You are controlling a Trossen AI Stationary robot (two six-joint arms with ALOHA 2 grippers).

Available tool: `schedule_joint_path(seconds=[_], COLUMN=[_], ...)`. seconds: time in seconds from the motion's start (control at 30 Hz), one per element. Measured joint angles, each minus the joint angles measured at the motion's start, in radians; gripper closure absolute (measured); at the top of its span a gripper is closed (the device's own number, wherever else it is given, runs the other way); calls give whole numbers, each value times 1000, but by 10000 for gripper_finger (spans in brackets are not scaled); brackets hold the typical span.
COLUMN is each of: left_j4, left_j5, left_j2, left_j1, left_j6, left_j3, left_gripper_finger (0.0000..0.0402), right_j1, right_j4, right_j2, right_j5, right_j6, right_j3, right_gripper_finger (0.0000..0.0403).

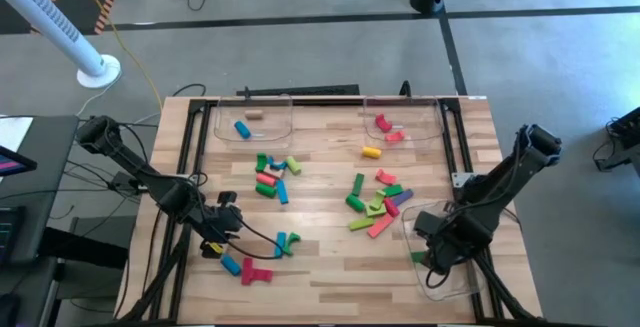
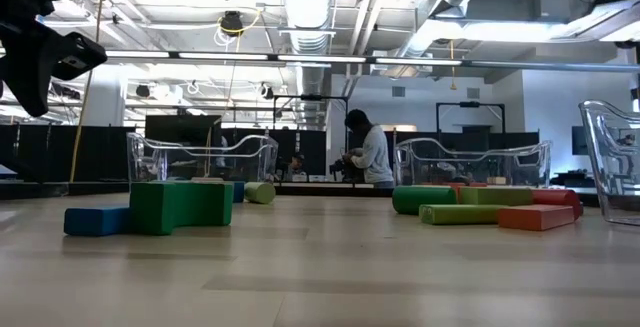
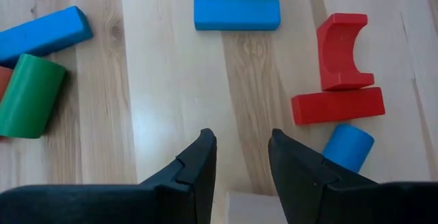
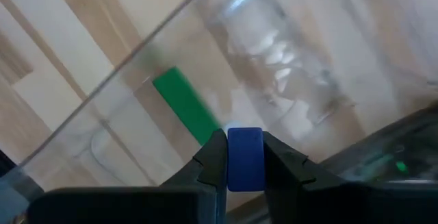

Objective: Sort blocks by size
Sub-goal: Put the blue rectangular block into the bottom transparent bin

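The blocks lie in loose groups on the wooden table: one at mid left [image 1: 272, 172], one at mid right [image 1: 378, 207], one near left [image 1: 262, 257]. My left gripper [image 1: 218, 235] hovers by the near-left group, part open and empty above a pale tan block [image 3: 250, 209]. Beyond its fingers lie a blue bar [image 3: 236, 13], a red arch [image 3: 342, 49], a red bar [image 3: 337, 105] and a blue cylinder [image 3: 348, 146]. My right gripper [image 1: 432, 259] points down over the near-right clear tray [image 1: 458, 229], shut on a blue block [image 4: 244, 159]. A green bar [image 4: 185, 104] lies by that tray's wall. My left gripper has the tan block on the table below its two fingers [image 3: 205, 166]; only the block's top edge [image 3: 250, 198] shows. The fingers slant down toward the table, and the block rests on it. My right gripper pinches the blue block by two opposite sides [image 4: 244, 148] between its fingertips, from above, pointing down. The block is lifted clear, above the clear tray.
Two more clear trays stand at the far edge: the left one [image 1: 285, 127] holds a blue and a tan piece, the right one [image 1: 435, 127] holds red pieces. A yellow piece [image 1: 371, 151] lies in front of it. A person stands in the room beyond the table [image 2: 372, 152].
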Motion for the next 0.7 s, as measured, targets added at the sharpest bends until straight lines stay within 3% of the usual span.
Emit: schedule_joint_path(seconds=[0.17,0.4,0.7], left_j4=[0,0,0], left_j5=[0,0,0], left_j2=[0,0,0], left_j1=[0,0,0], left_j6=[-7,-12,-15], left_j3=[0,0,0], left_gripper_finger=[275,275,276], right_j1=[-9,-20,-43], right_j4=[110,158,127], right_j2=[0,0,0], right_j5=[-90,-100,-100], right_j6=[8,8,5], right_j3=[-88,-151,-152], right_gripper_finger=[310,306,240])
